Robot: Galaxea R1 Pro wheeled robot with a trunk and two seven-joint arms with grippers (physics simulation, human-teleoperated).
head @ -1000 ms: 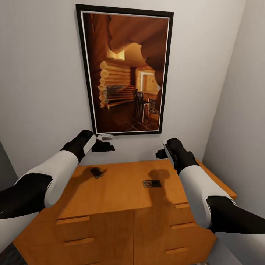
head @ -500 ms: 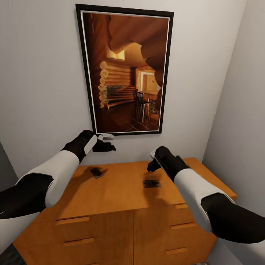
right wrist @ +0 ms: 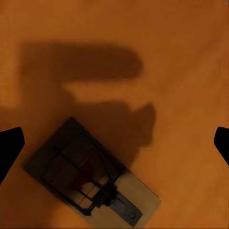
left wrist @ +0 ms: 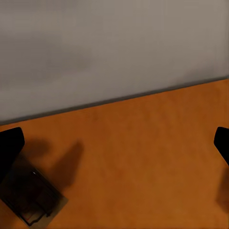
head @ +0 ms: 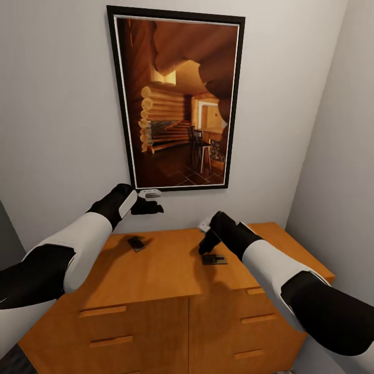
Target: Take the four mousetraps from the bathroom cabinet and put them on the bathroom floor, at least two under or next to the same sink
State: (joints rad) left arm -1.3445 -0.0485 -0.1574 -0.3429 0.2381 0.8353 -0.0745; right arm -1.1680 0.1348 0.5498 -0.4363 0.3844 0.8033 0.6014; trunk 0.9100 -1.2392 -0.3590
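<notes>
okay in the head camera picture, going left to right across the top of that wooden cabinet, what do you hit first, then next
Left gripper → left mousetrap just under it → right gripper → right mousetrap on the cabinet top, right beside that gripper. The two left items overlap sideways, so their order is loose.

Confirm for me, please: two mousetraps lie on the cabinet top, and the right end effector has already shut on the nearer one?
Not quite. Two mousetraps do lie on the cabinet, but the right end effector is open above its trap, not shut on it; the right wrist view shows the fingers spread wide apart.
</notes>
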